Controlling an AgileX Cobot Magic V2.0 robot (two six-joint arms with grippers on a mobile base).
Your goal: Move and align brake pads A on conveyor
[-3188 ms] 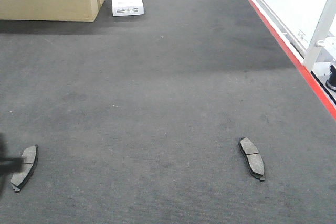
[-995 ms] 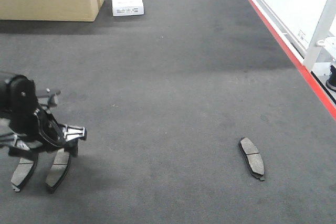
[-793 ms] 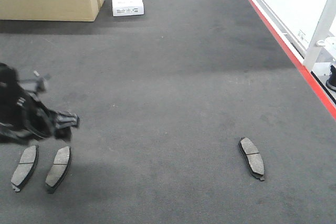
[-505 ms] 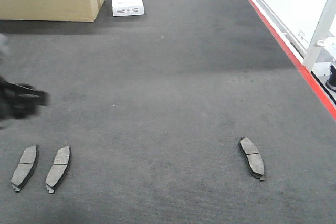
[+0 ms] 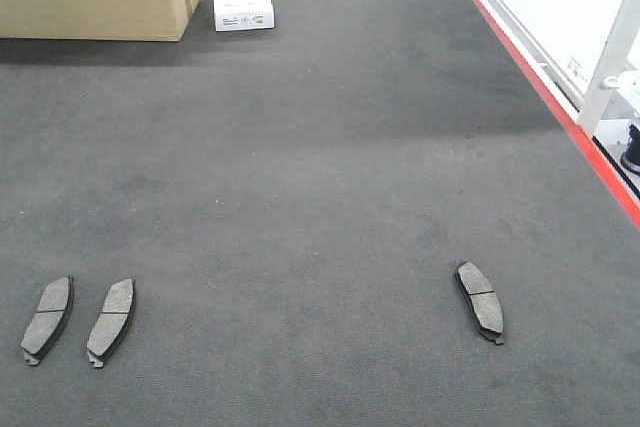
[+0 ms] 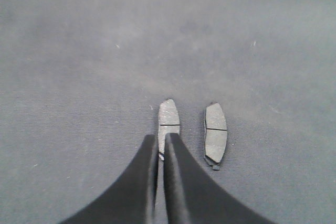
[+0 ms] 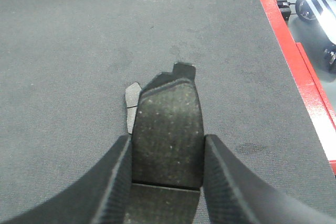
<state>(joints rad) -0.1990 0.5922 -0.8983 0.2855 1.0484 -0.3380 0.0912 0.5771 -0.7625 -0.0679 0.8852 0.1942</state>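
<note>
Two claws for you to check: your right gripper (image 7: 167, 145) is clenched on a brake pad (image 7: 169, 129), held above the conveyor (image 5: 320, 177) with another pad (image 7: 131, 102) lying below. Your left gripper (image 6: 160, 142) is pinched closed and empty, hovering over two side-by-side pads (image 5: 47, 315) (image 5: 110, 318), well apart from the lone pad (image 5: 480, 301).

I see three small curved grey brake pads (image 5: 48, 319) with black edges on the rough dark grey conveyor (image 5: 320, 167), which has a red strip (image 5: 560, 112). My right claw (image 7: 167, 145) is black.
</note>
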